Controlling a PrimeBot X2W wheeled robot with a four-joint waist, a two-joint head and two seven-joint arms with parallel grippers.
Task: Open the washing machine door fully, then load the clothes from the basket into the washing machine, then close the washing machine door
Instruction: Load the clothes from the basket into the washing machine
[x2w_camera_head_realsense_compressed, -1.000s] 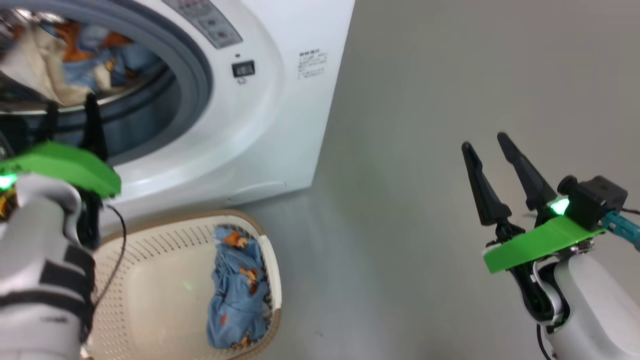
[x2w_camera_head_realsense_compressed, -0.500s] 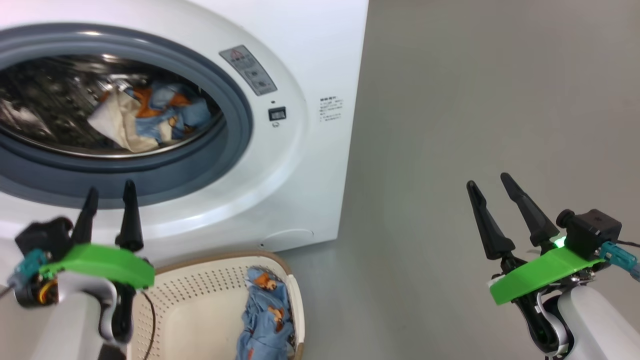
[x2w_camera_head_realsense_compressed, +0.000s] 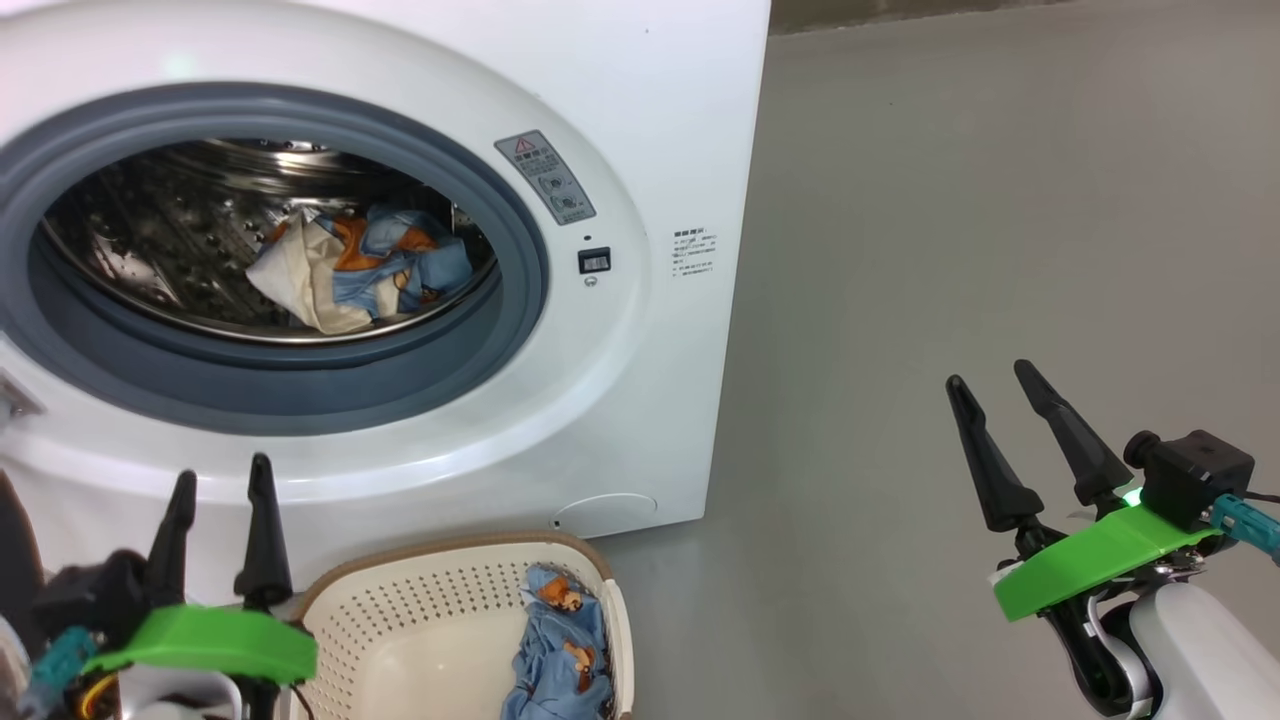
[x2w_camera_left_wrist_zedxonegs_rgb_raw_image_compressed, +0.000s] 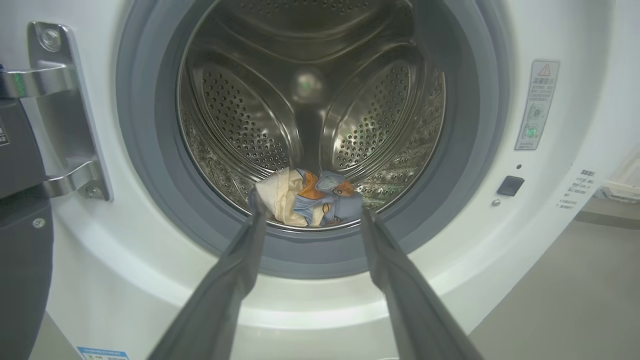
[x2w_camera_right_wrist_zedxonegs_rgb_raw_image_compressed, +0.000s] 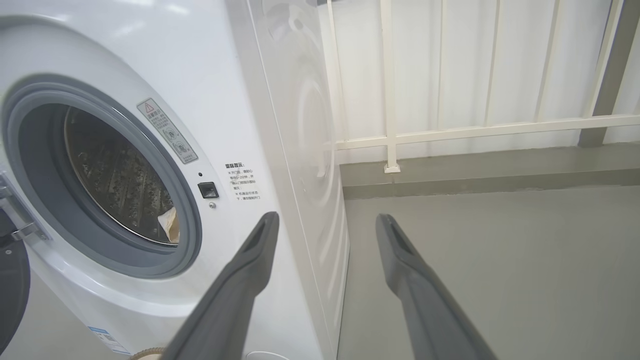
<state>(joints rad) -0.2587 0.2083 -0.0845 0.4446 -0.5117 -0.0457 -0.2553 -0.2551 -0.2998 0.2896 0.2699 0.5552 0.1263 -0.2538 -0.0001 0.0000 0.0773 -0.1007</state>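
left gripper spread, empty | basket just right of it, blue garment inside | washing machine ahead, clothes in drum (door open at left) | right gripper spread, empty, over floor

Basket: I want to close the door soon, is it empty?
No, a light blue garment lies in the basket, against its right side.

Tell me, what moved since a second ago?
The left end effector pulled back from the drum mouth of the washing machine, open and empty, and now sits low by the basket. The head camera tilted up. Unchanged: clothes in the drum, one blue garment in the basket, right end effector open.
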